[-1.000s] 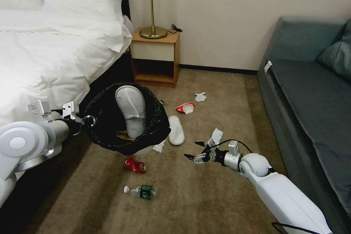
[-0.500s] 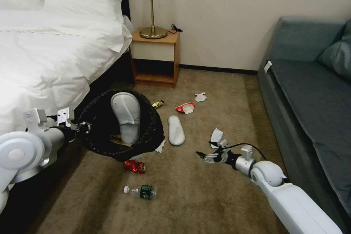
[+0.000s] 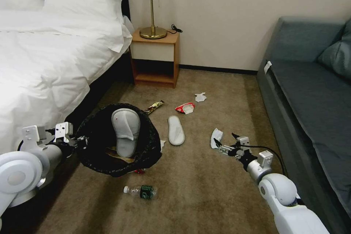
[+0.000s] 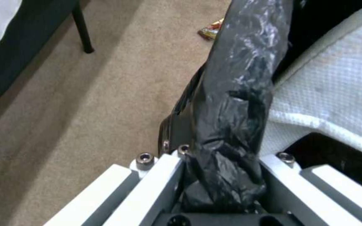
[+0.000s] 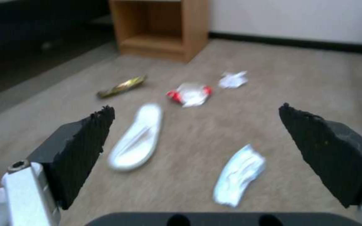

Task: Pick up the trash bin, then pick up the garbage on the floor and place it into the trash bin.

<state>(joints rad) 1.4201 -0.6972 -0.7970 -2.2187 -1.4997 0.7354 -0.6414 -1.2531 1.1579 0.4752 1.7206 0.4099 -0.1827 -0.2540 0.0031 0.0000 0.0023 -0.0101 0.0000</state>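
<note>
My left gripper (image 3: 78, 142) (image 4: 223, 157) is shut on the rim of the trash bin (image 3: 98, 135) (image 4: 231, 94), which hangs off the carpet with a white slipper (image 3: 126, 131) (image 4: 336, 94) standing in it. My right gripper (image 3: 223, 142) (image 5: 196, 108) is open, well above the carpet, just short of a crumpled white tissue (image 3: 215, 137) (image 5: 239, 174). Garbage on the floor: a second slipper (image 3: 176, 135) (image 5: 137, 138), a red wrapper (image 3: 185, 108) (image 5: 189, 94), a small tissue (image 3: 200, 97) (image 5: 232, 80), a gold snack packet (image 3: 154, 106) (image 5: 122, 86) and a bottle (image 3: 140, 191).
The bed (image 3: 44, 62) runs along the left, close to my left arm. A grey sofa (image 3: 310, 98) lines the right side. A wooden nightstand (image 3: 155, 58) (image 5: 160, 28) with a lamp stands against the far wall. Open carpet lies between the litter and me.
The left arm has lowered the bin toward me, so it now covers the red can. The right gripper has swung right and forward to the tissue, staying open.
</note>
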